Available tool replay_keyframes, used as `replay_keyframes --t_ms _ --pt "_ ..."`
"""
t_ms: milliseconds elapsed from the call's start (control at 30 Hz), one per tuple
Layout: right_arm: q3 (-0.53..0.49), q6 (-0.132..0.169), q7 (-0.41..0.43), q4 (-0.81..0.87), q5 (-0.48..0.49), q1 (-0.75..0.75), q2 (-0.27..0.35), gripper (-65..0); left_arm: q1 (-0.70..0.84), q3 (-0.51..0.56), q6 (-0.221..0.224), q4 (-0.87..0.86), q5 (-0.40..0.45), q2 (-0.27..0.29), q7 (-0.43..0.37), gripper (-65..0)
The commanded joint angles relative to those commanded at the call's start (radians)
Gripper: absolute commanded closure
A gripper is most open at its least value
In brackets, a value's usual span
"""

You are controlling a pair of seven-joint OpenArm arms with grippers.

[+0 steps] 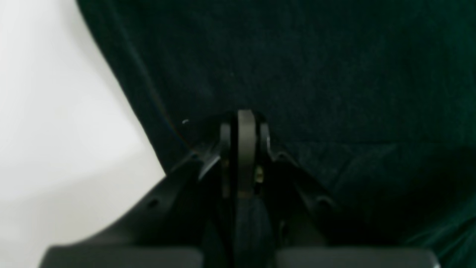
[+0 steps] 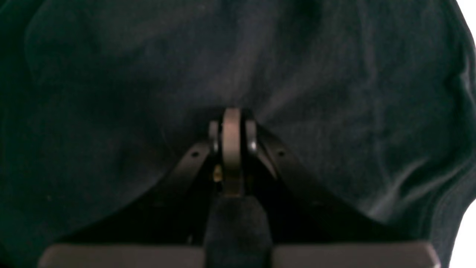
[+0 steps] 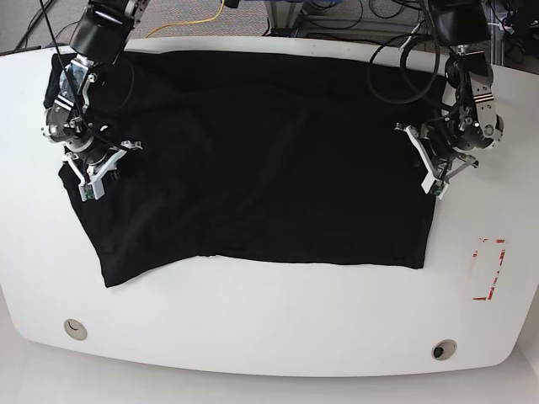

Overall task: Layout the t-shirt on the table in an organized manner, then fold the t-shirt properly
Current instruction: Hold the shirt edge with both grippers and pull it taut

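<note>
I see both grippers, left gripper and right gripper, clamped on the t-shirt; uneven pulling risks bunching it mid-frame.

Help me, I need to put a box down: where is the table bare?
Bare: the table's front strip below the t-shirt's hem, and the right side around the red marking. Crowded: both shirt edges, where the left gripper and right gripper pinch cloth.

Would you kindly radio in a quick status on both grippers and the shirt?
Left gripper and right gripper each shut on the large black cloth t-shirt. Shirt spread across the white smooth table. Nothing in the way.
</note>
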Motion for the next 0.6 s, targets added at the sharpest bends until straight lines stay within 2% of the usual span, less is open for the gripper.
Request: replay_keyframes --t_ms 600 --pt "0.000 0.000 -0.002 0.089 0.000 -0.078 -0.018 -1.4 0.137 -0.025 -0.002 0.146 -0.003 -0.018 0.000 0.0"
